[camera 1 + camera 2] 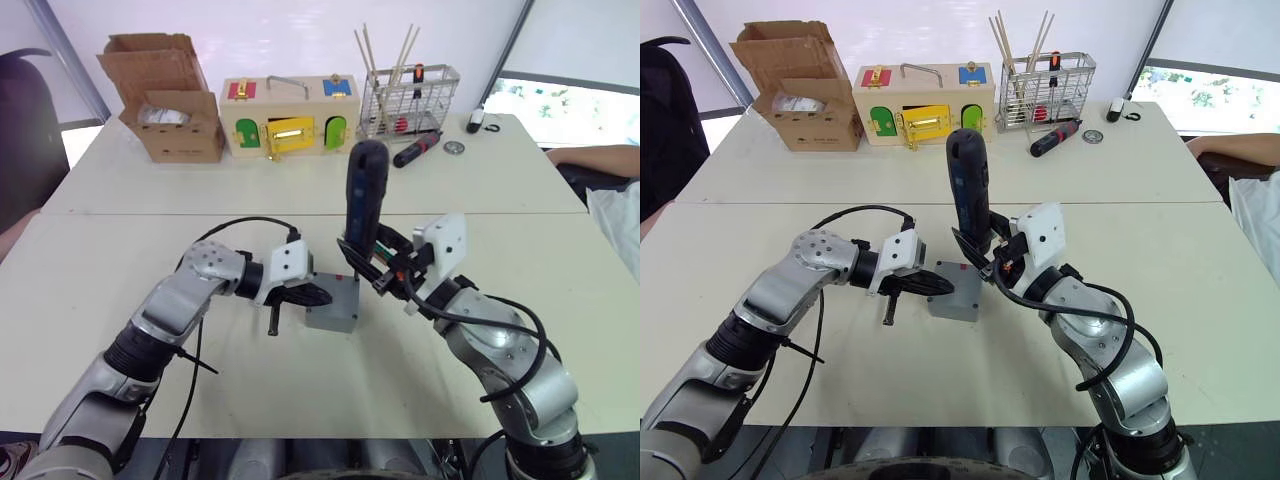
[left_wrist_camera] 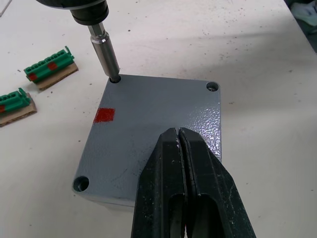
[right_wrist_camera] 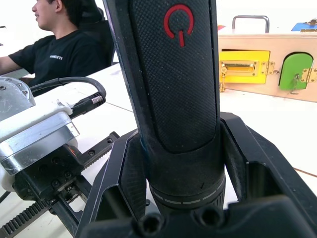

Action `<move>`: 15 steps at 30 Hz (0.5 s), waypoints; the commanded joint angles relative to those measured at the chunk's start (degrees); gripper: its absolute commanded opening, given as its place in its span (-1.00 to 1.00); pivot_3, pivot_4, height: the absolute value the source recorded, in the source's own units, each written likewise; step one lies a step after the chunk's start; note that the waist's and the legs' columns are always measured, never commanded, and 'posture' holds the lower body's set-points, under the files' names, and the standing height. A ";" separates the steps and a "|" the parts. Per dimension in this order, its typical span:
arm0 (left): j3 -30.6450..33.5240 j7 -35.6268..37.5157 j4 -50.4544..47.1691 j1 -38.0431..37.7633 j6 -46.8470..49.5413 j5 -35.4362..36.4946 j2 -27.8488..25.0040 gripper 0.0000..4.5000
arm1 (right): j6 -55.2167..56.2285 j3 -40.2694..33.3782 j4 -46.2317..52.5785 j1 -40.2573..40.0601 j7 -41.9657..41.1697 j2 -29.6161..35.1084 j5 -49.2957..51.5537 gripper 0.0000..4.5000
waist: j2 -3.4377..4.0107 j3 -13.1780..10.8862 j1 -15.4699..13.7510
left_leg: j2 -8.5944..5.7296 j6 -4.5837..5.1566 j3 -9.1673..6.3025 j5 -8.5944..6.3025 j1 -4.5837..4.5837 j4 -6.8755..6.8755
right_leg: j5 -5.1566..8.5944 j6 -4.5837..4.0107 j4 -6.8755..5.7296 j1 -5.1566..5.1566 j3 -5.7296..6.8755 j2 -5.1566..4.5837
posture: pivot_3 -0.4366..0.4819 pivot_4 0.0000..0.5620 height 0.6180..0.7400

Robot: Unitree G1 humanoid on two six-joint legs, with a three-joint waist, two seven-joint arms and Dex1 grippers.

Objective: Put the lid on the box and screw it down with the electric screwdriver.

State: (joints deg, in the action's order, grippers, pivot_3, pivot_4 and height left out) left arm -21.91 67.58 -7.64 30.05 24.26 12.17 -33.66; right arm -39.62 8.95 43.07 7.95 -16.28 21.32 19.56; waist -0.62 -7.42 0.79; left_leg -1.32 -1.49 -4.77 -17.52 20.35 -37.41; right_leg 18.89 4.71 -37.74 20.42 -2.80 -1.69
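We judge the task to be well along: the lid (image 2: 158,124) already sits square on the box (image 1: 333,312), near the middle of the surface (image 1: 560,260), and the screwing is under way. In the left wrist view the two other corner holes we can see look empty, so most of the fastening seems left; the fourth corner is hidden behind the fingers.

On the left, our left arm reaches in low across the surface, elbow out, wrist turned inward. The left end effector (image 2: 179,141) has its two black fingers pressed together with nothing between them, tips resting on the lid's top as if to steady the box.

On the right, our right arm bends up from below, forearm angled toward the centre. The right end effector (image 1: 372,262) is clamped around the screwdriver (image 1: 364,195), holding it nearly upright, slightly tilted, over the box. Its bit (image 2: 105,52) stands in the lid's corner hole next to the red mark (image 2: 104,115).
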 commanded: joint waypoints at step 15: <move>-2.25 -0.04 1.16 -0.56 -0.17 -2.26 -0.53 -1.00 | -6.37 3.56 -6.65 -4.73 -0.16 -0.29 0.11 -0.19 | 0.02 0.58 -0.03 | 0.01 -0.01 -0.03 0.00 0.00 0.31 | 0.01 -0.03 0.43 -0.02 0.01 -0.06 | -0.05 -0.47 1.00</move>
State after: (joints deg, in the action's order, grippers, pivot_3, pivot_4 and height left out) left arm -22.75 67.44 -7.31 30.05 23.23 11.68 -33.66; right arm -39.62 9.00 43.05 7.20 -15.95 20.76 19.34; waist -0.59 -6.84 0.76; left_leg -1.30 -1.49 -4.80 -17.52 20.35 -37.09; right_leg 18.90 4.69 -37.30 20.41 -2.79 -1.75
